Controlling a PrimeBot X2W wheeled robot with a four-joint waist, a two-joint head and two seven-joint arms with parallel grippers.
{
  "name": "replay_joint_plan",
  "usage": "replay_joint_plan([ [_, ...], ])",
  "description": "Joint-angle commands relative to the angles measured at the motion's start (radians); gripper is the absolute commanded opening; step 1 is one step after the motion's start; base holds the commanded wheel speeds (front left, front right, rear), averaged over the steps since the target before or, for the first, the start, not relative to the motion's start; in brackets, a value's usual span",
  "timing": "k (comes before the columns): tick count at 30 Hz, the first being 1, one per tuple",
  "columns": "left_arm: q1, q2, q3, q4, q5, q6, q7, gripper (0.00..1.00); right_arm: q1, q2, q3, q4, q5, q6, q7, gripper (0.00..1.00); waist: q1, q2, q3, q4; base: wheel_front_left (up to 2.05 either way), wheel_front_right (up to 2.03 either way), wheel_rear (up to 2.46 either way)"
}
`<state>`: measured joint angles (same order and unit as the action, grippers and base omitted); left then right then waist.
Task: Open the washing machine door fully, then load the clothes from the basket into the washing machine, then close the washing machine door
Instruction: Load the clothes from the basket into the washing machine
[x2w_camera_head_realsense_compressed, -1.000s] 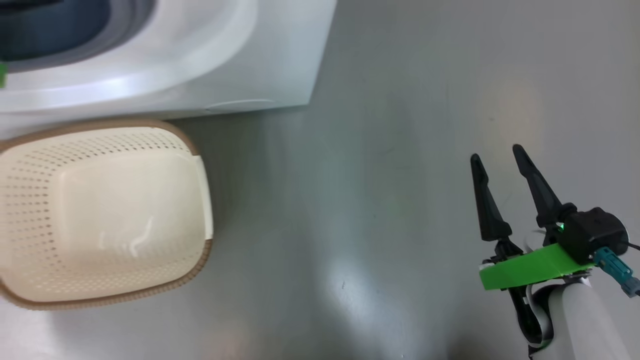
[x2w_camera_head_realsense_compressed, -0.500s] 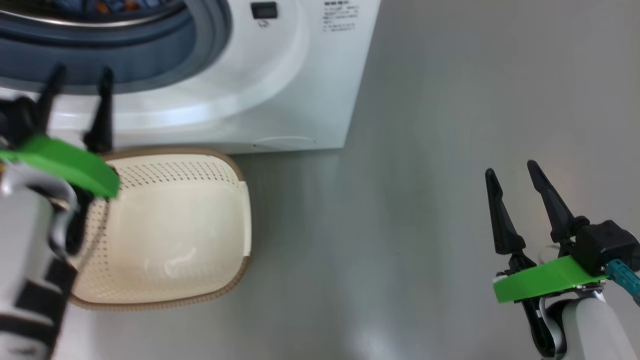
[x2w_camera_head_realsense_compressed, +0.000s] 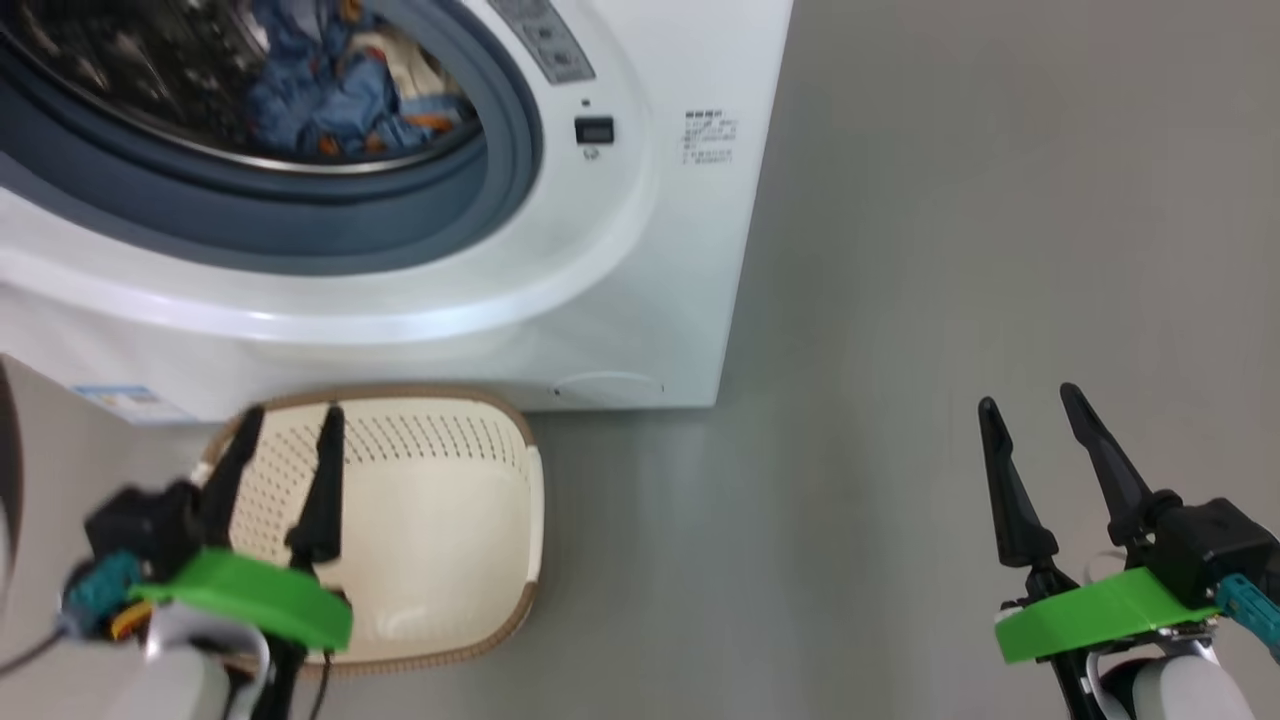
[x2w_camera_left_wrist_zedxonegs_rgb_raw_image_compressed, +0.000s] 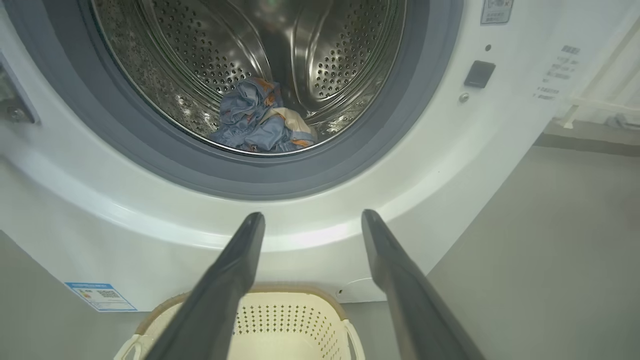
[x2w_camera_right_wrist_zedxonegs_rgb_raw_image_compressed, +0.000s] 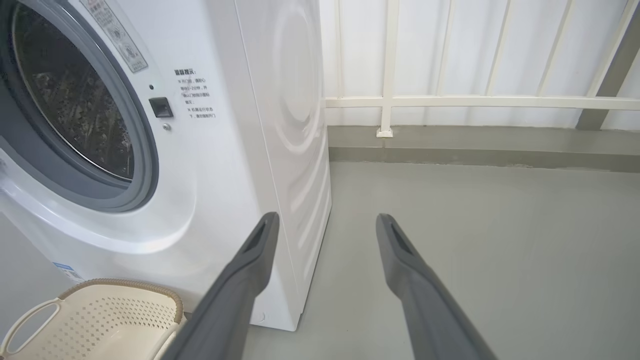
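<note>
Much grey floor (x2w_camera_head_realsense_compressed: 950, 250) borders the washing machine (x2w_camera_head_realsense_compressed: 640, 290).

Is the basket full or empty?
Empty: the basket shows only its bare cream floor, and the clothes lie in the steel drum of the washing machine.

Perforated cream plastic basket (x2w_camera_head_realsense_compressed: 460, 520)

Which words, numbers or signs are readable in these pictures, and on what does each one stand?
No text can be read with certainty.
The printed block on the washing machine front: Chinese characters, too small to read.
The strip label beside the drum opening: too blurred.
The blue sticker low on the front: too small.
</note>
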<state>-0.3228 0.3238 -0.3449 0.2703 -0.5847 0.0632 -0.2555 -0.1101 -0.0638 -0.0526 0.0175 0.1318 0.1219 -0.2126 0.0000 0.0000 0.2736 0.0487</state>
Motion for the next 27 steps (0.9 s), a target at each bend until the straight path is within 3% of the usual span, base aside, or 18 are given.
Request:
replay_joint_plan([
  [1,0.042,0.019,0.065,-0.056,-0.018,0.013,-0.006,1.0,0.023,0.003,0.018,-0.042,0.001,0.009,0.005,1.0,0.0,0.0,-0.087,-0.005,0.0,0.0,0.0],
  [8,0.174,-0.033,0.144,-0.134,-0.012,0.037,-0.006,1.0,0.069,0.009,0.018,-0.068,-0.001,0.009,0.021,1.0,0.0,0.0,-0.16,-0.024,0.0,0.0,0.0],
  [14,0.291,-0.101,0.229,-0.207,0.056,0.006,-0.006,1.0,0.115,0.012,0.017,-0.071,0.007,0.009,0.028,1.0,0.0,0.0,-0.227,-0.042,0.0,0.0,0.0],
  [27,0.38,-0.2,0.269,-0.242,0.206,-0.078,-0.006,1.0,0.191,0.013,0.018,-0.061,0.049,0.009,0.018,1.0,0.0,0.0,-0.291,-0.048,0.0,0.0,0.0],
])
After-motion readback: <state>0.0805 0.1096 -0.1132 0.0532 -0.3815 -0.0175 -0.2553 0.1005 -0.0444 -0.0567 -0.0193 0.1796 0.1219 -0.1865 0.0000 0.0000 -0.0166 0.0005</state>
